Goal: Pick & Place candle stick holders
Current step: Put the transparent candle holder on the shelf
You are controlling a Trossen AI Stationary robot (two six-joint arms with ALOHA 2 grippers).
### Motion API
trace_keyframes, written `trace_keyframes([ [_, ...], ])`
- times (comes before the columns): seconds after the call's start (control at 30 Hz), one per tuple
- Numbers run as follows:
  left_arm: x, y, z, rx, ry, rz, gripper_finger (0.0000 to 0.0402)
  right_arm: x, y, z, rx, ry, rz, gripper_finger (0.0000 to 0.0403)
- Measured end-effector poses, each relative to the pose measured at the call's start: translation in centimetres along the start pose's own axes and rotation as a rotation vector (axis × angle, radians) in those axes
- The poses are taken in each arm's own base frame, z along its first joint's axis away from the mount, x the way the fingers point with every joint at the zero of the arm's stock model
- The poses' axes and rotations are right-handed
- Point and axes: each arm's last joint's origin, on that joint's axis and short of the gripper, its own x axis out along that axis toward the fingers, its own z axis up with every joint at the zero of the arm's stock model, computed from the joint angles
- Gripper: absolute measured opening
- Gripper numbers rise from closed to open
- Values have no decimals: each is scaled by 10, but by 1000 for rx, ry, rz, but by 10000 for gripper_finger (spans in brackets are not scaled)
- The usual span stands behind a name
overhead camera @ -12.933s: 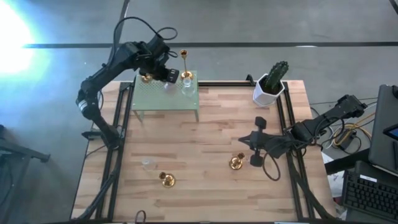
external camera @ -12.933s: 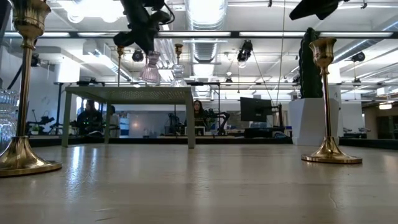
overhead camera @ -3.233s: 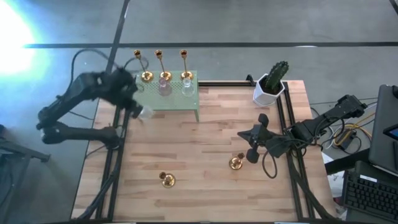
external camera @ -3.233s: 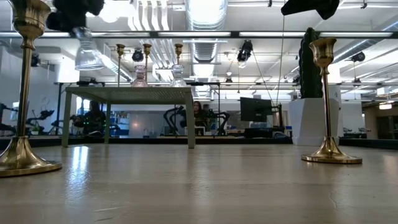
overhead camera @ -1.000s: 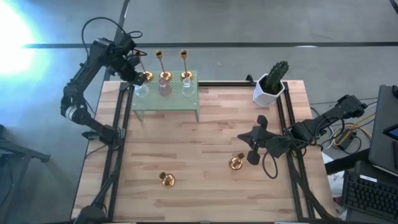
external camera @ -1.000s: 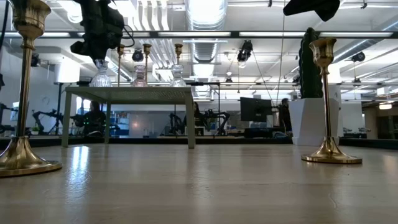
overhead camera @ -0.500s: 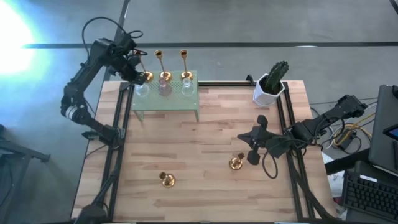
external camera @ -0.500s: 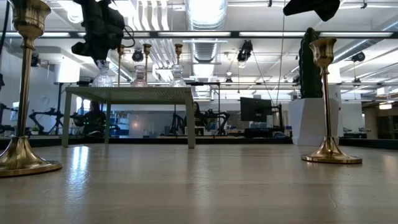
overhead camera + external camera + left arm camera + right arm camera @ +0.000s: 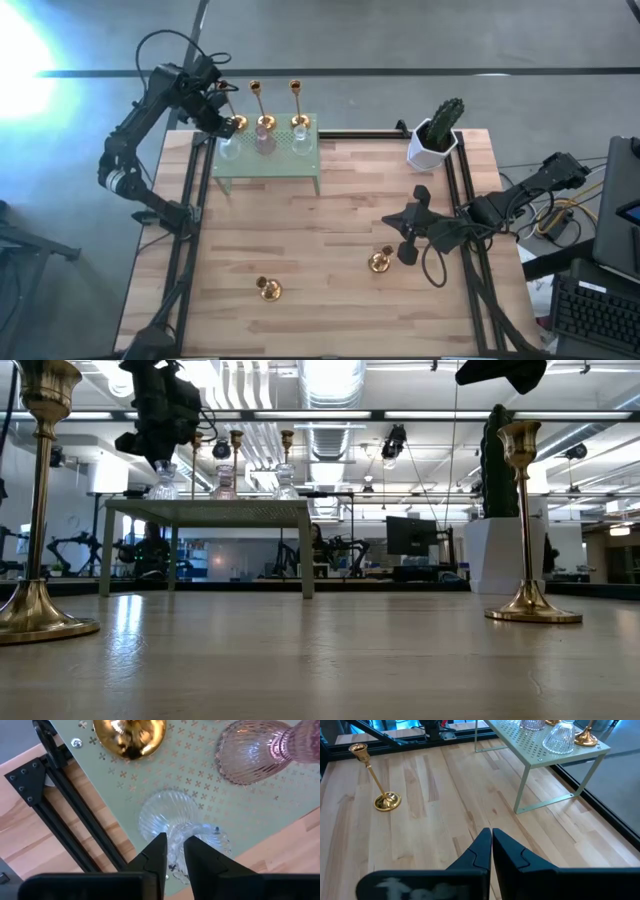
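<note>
Change since earlier: the clear glass holder (image 9: 175, 827), which was carried in the air over the left part of the surface a few seconds ago, is now stood on the green shelf (image 9: 266, 160) at its left end; the left arm is barely shifted over the last second.
Left fingers: the left gripper (image 9: 172, 851) is held over the clear glass holder, its fingers (image 9: 156, 854) set close on either side of the ribbed stem; whether the glass is still pinched or already let go cannot be told.
Right fingers: the right gripper (image 9: 491, 839) is pressed shut on nothing, parked above the right part of the wooden surface (image 9: 330, 250), as it was in the earlier pictures.
Shelf: a pale green perforated metal sheet on thin legs, at the far left corner of the surface.
On the shelf: a front row of three ribbed glass holders, clear, pinkish (image 9: 265, 140), clear (image 9: 301, 143); behind them a row of shiny brass holders (image 9: 258, 100) with round bases and thin stems.
On the surface: two brass holders, one (image 9: 269, 289) near the front edge, one (image 9: 380, 262) beside the right gripper; both are unmoved.
Wood: pale planks with visible grain, framed by black rails.
Far right corner: a white faceted pot with a green cactus (image 9: 437, 133).
</note>
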Motion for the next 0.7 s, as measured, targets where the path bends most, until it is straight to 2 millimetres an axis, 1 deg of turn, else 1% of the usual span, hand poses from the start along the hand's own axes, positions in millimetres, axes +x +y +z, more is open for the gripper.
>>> trace_keyframes([
  [0.37, 0, 0, 1, 9, -9, 1, 78, 0, 0, 0, 0, 0, 0, 8],
  [0.7, -1, 0, 0, 15, -14, 3, 122, 0, 0, 0, 0, 0, 0, 8],
])
